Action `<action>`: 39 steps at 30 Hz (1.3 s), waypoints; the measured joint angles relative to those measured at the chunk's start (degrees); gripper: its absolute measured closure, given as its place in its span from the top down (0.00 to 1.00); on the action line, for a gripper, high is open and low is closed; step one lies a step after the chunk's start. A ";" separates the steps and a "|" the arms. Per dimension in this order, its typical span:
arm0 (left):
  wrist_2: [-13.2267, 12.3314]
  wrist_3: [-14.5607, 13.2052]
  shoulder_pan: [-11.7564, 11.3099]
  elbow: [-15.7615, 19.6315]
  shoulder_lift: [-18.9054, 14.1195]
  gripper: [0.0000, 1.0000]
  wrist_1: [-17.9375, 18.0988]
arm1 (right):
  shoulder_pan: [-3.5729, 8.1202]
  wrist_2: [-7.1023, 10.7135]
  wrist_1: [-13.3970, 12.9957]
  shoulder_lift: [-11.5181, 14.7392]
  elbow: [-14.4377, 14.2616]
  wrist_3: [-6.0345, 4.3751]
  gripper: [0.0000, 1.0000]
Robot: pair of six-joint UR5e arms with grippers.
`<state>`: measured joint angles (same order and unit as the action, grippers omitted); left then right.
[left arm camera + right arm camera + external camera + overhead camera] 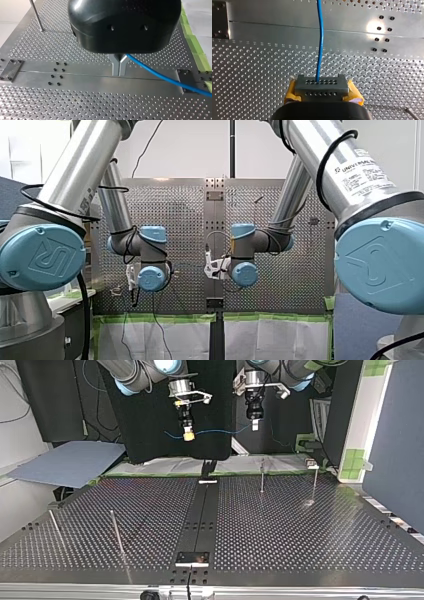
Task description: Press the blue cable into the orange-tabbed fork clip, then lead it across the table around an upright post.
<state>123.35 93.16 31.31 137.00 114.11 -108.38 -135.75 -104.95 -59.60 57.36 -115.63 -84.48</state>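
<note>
Spanning two arms point(125, 372), one blue cable point(215, 432)

The perforated metal table point(300, 530) is split by a smooth dark central strip point(200, 517) running near to far. A small bolted metal plate point(192, 559) sits at the strip's near end, a short pale bar point(207, 481) at its far end. One thin upright metal post point(55, 525) stands near left, a second thin post point(116, 531) just right of it. A third thin post point(262, 477) and a fourth thin post point(314, 485) stand far right.
</note>
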 joint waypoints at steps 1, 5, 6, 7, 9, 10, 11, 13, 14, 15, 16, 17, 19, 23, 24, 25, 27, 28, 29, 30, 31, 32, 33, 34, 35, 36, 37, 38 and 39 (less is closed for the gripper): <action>0.00 0.00 0.00 0.00 0.00 0.00 0.00 | 0.00 0.00 0.00 0.00 0.00 0.00 0.00; 0.00 0.00 0.00 0.00 0.00 0.00 0.00 | 0.00 0.00 0.00 0.00 0.00 0.00 0.00; 0.00 0.00 0.00 0.00 0.00 0.00 0.00 | 0.00 0.00 0.00 0.00 0.00 0.00 0.00; 0.00 0.00 0.00 0.00 0.00 0.00 0.00 | 0.00 0.00 0.00 0.00 0.00 0.00 0.00; 0.00 0.00 0.00 0.00 0.00 0.00 0.00 | 0.00 0.00 0.01 0.00 0.00 0.00 0.00; 0.00 0.00 0.00 0.00 0.00 0.00 0.00 | 0.00 0.00 0.00 0.00 0.00 0.00 0.00; 0.00 0.00 0.00 0.00 0.00 0.00 0.00 | 0.00 0.00 0.01 0.00 0.00 0.00 0.00; 0.00 0.00 0.00 0.00 0.00 0.00 0.00 | 0.00 0.00 0.00 0.00 0.00 0.00 0.00; 0.00 0.00 0.00 0.00 0.00 0.00 0.00 | -0.01 0.00 0.00 0.00 0.00 0.00 0.00; 0.00 0.00 0.00 0.00 0.00 0.00 0.00 | 0.00 0.00 0.00 0.00 0.00 0.00 0.00; 0.00 0.00 0.00 0.00 0.00 0.00 0.00 | 0.00 0.00 0.00 0.00 0.00 0.00 0.00; 0.00 0.00 0.00 0.00 0.00 0.00 0.00 | 0.00 0.00 0.00 0.00 0.00 0.00 0.00; 0.00 0.00 0.00 0.00 0.00 0.00 0.00 | 0.00 0.00 0.01 0.00 0.00 0.00 0.00; 0.00 0.00 0.00 0.00 0.00 0.00 0.00 | 0.00 0.00 0.00 0.00 0.00 0.00 0.00; 0.00 0.00 0.00 0.00 0.00 0.00 0.00 | 0.00 0.00 0.00 0.00 0.00 0.00 0.00; 0.00 0.00 0.00 0.00 0.00 0.00 0.00 | 0.00 0.00 0.00 0.00 0.00 0.00 0.00; 0.00 0.00 -0.01 -0.03 0.01 0.00 0.00 | 0.00 0.00 0.01 -0.01 0.00 0.00 0.00; 0.00 -0.02 -0.06 -0.03 0.08 0.00 -0.06 | 0.00 0.00 0.02 -0.03 0.00 0.00 0.00; 0.00 -0.04 -0.18 -0.02 0.30 0.00 -0.29 | 0.00 0.00 0.03 -0.04 -0.01 0.00 0.00; 0.00 -0.05 -0.25 -0.01 0.51 0.00 -0.60 | 0.00 0.00 0.05 -0.05 -0.04 0.00 0.00; 0.00 -0.06 -0.31 -0.01 0.68 0.00 -0.97 | -0.01 0.00 0.06 -0.06 -0.05 0.00 0.00; 0.00 -0.07 -0.36 -0.01 0.85 0.00 -1.49 | 0.00 0.00 0.07 -0.06 -0.05 0.00 0.00; 0.00 -0.07 -0.39 -0.01 0.94 0.00 -1.80 | 0.00 0.00 0.08 -0.07 -0.06 0.00 0.00; 0.00 -0.08 -0.41 -0.01 1.01 0.00 -2.04 | 0.00 0.00 0.08 -0.08 -0.06 0.00 0.00; 0.00 -0.08 -0.42 -0.01 1.07 0.00 -2.27 | 0.00 0.00 0.08 -0.08 -0.07 0.00 0.00; 0.00 -0.09 -0.42 -0.01 1.10 0.00 -2.39 | 0.00 0.00 0.09 -0.08 -0.07 0.00 0.00; 0.00 -0.08 -0.42 0.00 1.11 0.00 -2.47 | 0.00 0.00 0.09 -0.09 -0.08 0.00 0.00; 0.00 -0.09 -0.43 0.00 1.12 0.00 -2.54 | 0.00 0.00 0.09 -0.09 -0.08 0.00 0.00; 0.00 -0.09 -0.43 0.00 1.12 0.00 -2.57 | 0.00 0.00 0.09 -0.09 -0.09 0.00 0.00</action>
<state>123.35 93.07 30.88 137.00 115.23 -110.95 -135.75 -104.95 -59.51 57.27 -115.71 -84.48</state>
